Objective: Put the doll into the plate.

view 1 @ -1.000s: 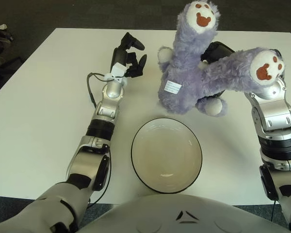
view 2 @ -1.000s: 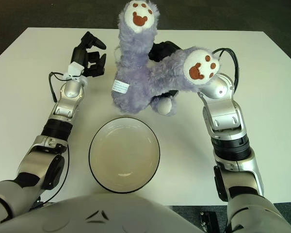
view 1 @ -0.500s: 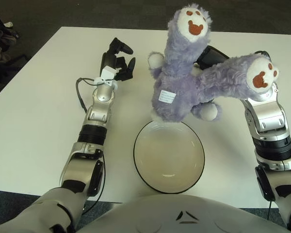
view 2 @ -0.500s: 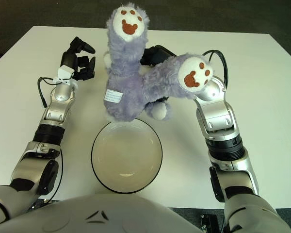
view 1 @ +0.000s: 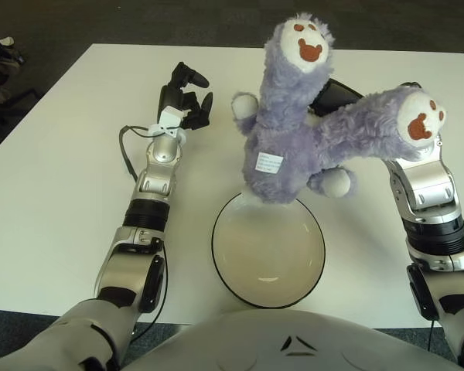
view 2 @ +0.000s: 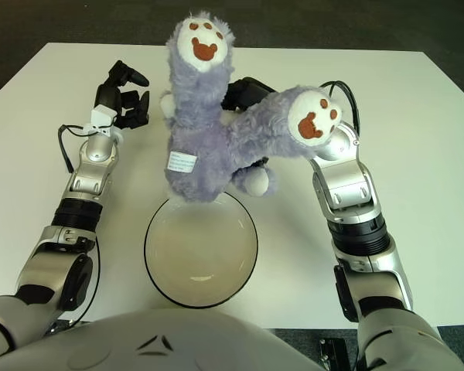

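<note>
The purple doll (view 1: 290, 147) hangs above the far rim of the plate (view 1: 267, 249), its lower end overlapping that rim, two paw-tipped limbs raised. The right hand (view 2: 246, 93) sits behind the doll, mostly hidden; it appears to be grasping the doll, though its fingers cannot be seen clearly. The right eye view shows slightly more of it. The left hand (view 1: 184, 99) shows far-left of the plate over the white desk (view 1: 54, 185), fingers loosely curled, holding nothing.

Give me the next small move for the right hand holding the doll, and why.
Probably bring the right hand a little nearer the robot's body, then lower. The purple doll hangs in its grasp with only its bottom end over the far rim of the plate; most of the bowl shows bare nearer the robot. The left hand shows to the doll's left, holding nothing.
</note>
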### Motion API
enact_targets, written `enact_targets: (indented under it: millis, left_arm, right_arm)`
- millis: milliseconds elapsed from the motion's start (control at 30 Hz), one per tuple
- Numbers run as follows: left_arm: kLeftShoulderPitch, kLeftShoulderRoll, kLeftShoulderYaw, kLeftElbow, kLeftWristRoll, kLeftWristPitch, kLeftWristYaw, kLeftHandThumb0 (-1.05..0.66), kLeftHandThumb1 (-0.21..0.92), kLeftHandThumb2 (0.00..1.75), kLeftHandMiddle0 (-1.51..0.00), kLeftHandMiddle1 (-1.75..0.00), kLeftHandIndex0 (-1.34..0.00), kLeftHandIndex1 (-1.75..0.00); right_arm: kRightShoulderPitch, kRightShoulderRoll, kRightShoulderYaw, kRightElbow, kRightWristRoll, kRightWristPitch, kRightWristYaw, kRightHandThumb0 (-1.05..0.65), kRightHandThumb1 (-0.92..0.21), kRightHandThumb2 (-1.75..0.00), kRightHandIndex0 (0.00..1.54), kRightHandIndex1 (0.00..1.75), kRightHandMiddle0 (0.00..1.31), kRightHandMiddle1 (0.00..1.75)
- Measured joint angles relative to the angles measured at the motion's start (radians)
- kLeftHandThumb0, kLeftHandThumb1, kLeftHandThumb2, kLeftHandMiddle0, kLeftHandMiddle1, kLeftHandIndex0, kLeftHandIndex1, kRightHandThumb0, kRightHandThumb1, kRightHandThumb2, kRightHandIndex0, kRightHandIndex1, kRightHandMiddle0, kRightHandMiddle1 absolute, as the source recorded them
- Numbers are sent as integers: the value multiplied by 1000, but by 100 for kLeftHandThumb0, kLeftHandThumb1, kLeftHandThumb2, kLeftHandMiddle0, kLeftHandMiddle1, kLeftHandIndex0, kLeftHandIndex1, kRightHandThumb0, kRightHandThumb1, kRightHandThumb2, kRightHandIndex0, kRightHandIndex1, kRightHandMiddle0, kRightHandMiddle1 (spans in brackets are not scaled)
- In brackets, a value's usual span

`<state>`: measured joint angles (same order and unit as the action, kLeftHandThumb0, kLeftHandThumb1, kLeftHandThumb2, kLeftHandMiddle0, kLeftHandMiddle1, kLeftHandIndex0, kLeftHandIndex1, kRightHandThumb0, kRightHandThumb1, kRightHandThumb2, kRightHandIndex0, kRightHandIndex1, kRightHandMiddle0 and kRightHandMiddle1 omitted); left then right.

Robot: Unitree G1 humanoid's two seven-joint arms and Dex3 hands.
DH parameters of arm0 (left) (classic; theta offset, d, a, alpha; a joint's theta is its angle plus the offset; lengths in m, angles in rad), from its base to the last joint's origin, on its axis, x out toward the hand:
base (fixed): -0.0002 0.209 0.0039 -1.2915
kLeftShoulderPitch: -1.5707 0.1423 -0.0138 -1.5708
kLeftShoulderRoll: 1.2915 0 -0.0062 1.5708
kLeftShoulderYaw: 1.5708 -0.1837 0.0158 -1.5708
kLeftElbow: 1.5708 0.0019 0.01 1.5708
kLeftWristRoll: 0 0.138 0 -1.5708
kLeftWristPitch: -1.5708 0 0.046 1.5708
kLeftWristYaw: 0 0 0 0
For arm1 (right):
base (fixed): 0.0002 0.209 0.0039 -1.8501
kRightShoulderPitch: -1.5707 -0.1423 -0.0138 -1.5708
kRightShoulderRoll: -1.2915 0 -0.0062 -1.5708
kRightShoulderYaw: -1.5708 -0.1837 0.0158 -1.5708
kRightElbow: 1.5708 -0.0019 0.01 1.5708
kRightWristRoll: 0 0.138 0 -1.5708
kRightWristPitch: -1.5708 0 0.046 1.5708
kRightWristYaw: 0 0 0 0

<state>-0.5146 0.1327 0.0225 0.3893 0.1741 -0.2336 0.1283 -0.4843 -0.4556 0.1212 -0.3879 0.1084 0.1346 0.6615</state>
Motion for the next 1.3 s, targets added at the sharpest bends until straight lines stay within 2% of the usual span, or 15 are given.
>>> enact_targets:
  millis: [233,433,967,1300]
  left_arm:
    - [0,2,2,14,0,-18,0,-40,59,97,-113,-175,-40,-175]
    - [0,9,7,14,1,-18,0,-40,58,97,-113,-175,-40,-175]
    - [36,0,15,-46,-12,82,-1,-39,61,94,-103,-175,-38,-175]
    - [38,-1,14,-67,-9,91,-1,-39,62,93,-93,-175,-38,-175]
  right_arm:
    - [0,-3,6,-29,20,63,19,56,-11,-157,78,175,103,175]
    - [4,-4,5,-61,33,85,22,56,-11,-157,78,175,103,175]
    - [35,-27,-7,-145,100,209,36,57,-8,-160,80,175,104,175]
    - [35,-53,-5,-165,96,201,51,57,-8,-161,81,175,104,175]
